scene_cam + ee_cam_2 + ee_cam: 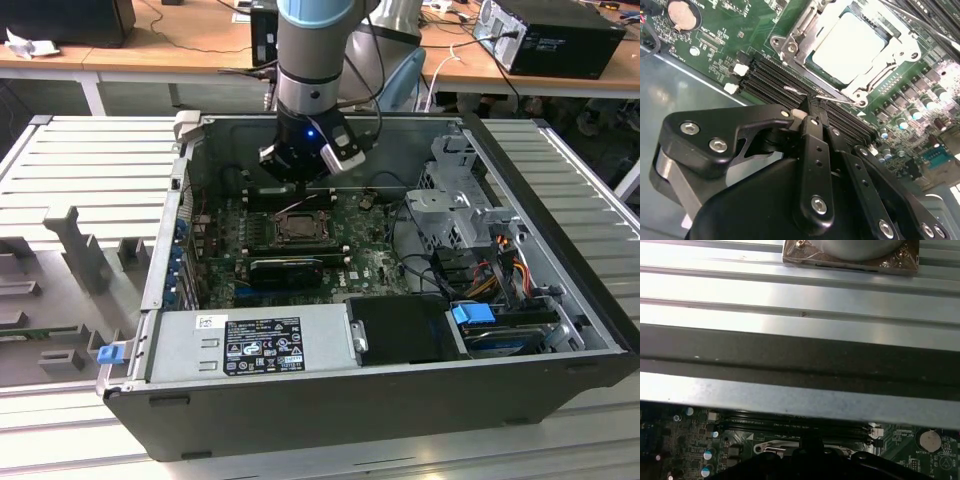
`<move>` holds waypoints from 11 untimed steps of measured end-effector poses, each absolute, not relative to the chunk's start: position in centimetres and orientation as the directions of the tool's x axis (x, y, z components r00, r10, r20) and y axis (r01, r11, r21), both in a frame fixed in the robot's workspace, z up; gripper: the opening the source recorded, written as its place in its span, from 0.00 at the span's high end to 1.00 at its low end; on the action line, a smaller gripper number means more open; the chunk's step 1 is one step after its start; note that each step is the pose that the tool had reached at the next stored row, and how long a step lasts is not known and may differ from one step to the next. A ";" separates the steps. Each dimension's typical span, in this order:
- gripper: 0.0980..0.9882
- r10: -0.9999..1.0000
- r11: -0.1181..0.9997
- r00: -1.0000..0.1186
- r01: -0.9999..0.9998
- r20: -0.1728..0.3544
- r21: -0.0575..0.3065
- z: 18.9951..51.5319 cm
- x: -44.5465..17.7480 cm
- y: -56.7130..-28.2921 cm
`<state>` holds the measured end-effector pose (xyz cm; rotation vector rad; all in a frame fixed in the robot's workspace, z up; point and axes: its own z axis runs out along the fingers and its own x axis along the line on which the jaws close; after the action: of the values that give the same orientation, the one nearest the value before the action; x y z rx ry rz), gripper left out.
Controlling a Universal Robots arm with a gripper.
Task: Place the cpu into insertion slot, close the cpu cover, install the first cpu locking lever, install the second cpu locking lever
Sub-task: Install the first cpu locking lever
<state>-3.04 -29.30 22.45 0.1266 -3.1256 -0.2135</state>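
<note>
The cpu (pixel 847 42) lies grey face up in the insertion slot (pixel 790 47) on the green motherboard. The cpu cover (pixel 892 52) lies flat over it, framing the chip. A thin wire locking lever (pixel 827 97) runs along the socket's edge, over the long black memory slots. My gripper (pixel 810 114) has its black fingers (pixel 812 150) together, and the tip is right at this lever with nothing seen between them. In the exterior view the gripper (pixel 292 183) hangs inside the open case, just behind the socket and cpu (pixel 297 226).
Memory slots (pixel 770 75) and a coin battery (pixel 682 14) lie near the socket. A black card (pixel 285 270) stands in front of it, and a drive cage (pixel 455 200) with cables is at the exterior view's right. The power supply (pixel 260 345) fills the case's front. The case wall (pixel 800 390) rises close by.
</note>
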 end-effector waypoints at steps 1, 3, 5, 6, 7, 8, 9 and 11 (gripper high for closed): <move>0.99 -0.081 0.987 -0.997 -0.080 0.001 0.136 22.3 -2.9 -29.3; 0.99 -0.081 0.988 -0.997 -0.080 0.001 0.136 22.0 -2.6 -29.3; 0.99 -0.080 0.988 -0.997 -0.079 0.001 0.136 21.8 -2.1 -29.3; 0.99 -0.080 0.988 -0.997 -0.079 0.001 0.136 21.8 -2.0 -29.3; 0.99 -0.080 0.988 -0.997 -0.079 0.001 0.136 21.7 -2.0 -29.3; 0.99 -0.078 0.988 -0.997 -0.077 0.001 0.136 21.6 -1.9 -29.3; 0.99 -0.075 0.988 -0.997 -0.074 0.001 0.136 21.4 -1.9 -29.3; 0.99 -0.071 0.988 -0.997 -0.070 0.000 0.136 21.2 -1.9 -29.3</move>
<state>-1.85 -29.30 21.20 0.1108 -3.1271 -0.2135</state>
